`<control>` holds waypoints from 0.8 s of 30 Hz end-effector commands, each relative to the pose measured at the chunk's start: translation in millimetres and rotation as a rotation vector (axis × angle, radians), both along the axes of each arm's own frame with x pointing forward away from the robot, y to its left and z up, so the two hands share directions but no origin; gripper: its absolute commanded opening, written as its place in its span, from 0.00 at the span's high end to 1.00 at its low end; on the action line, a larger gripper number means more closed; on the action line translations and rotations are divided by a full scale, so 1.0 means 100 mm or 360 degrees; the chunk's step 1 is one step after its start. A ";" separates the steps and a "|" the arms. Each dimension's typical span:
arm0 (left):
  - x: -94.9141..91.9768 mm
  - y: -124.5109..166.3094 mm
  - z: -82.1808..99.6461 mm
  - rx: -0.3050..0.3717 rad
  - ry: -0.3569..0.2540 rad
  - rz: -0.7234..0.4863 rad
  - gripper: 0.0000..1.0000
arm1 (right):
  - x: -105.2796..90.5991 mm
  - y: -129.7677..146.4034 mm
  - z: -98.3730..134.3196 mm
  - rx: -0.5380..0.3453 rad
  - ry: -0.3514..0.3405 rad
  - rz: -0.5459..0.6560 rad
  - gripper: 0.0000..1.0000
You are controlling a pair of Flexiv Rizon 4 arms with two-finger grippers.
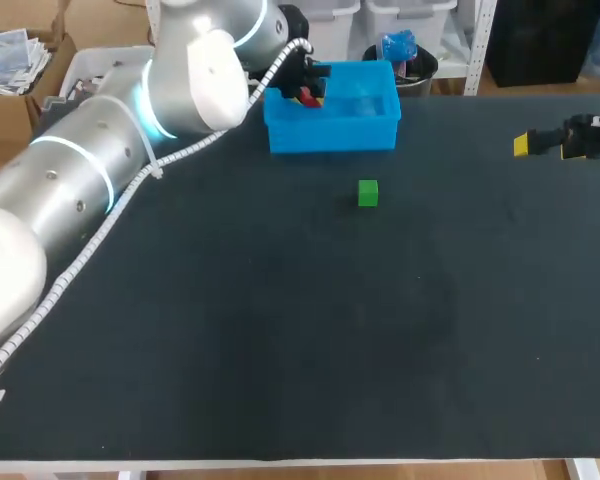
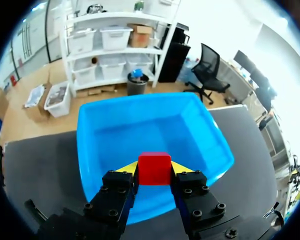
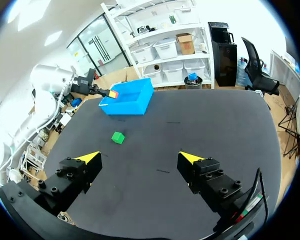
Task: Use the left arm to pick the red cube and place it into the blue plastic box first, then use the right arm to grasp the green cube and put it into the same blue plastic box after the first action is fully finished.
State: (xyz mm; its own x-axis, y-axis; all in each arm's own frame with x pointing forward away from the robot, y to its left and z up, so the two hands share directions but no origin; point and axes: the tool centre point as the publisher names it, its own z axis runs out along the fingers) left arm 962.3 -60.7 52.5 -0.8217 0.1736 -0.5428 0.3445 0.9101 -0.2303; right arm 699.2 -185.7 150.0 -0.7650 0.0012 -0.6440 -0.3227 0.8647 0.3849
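Note:
My left gripper point(image 2: 154, 170) is shut on the red cube point(image 2: 154, 168), holding it over the inside of the blue plastic box point(image 2: 112, 132). From above, the red cube point(image 1: 307, 96) hangs at the left side of the blue box point(image 1: 332, 134), with my left gripper point(image 1: 308, 93) around it. The green cube point(image 1: 368, 193) lies on the dark table a little in front of the box. My right gripper point(image 3: 140, 159) stands open at the table's right edge, far from the green cube point(image 3: 118, 137); its yellow tip point(image 1: 521, 145) shows in the head view.
The black table point(image 1: 280, 330) stretches wide in front of the green cube. My left arm point(image 1: 100, 170) crosses the back left corner of the table toward the box. The blue box point(image 3: 127, 98) sits near the table's far edge.

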 end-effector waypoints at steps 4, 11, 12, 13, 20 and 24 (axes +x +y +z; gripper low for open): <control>0.39 -0.12 0.01 0.0086 0.0209 -0.0050 0.21 | 0.00 0.00 0.00 -0.0003 0.0001 -0.0002 0.00; 0.38 -0.11 0.07 0.0100 0.0192 -0.0054 0.00 | 0.00 0.00 0.00 -0.0003 0.0001 -0.0002 0.00; 0.37 -0.11 0.09 0.0100 0.0191 -0.0055 0.00 | 0.00 0.00 0.00 -0.0003 0.0001 -0.0002 0.00; 0.36 -0.11 0.12 0.0097 0.0182 -0.0060 0.00 | 0.00 0.00 0.00 -0.0003 0.0001 -0.0002 0.00; 0.23 -0.12 0.39 0.0076 0.0121 -0.0107 0.00 | 0.00 0.00 0.00 -0.0003 0.0001 -0.0002 0.00; 0.08 -0.08 0.60 0.0057 0.0069 -0.0138 0.00 | 0.00 0.00 0.00 -0.0003 0.0001 -0.0002 0.00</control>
State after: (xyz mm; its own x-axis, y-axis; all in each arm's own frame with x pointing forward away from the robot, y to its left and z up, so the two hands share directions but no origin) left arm 973.6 -72.9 97.6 -0.7585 0.1960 -0.6216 0.4046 0.8893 -0.2133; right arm 699.2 -185.7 150.0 -0.7650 0.0012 -0.6440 -0.3227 0.8647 0.3849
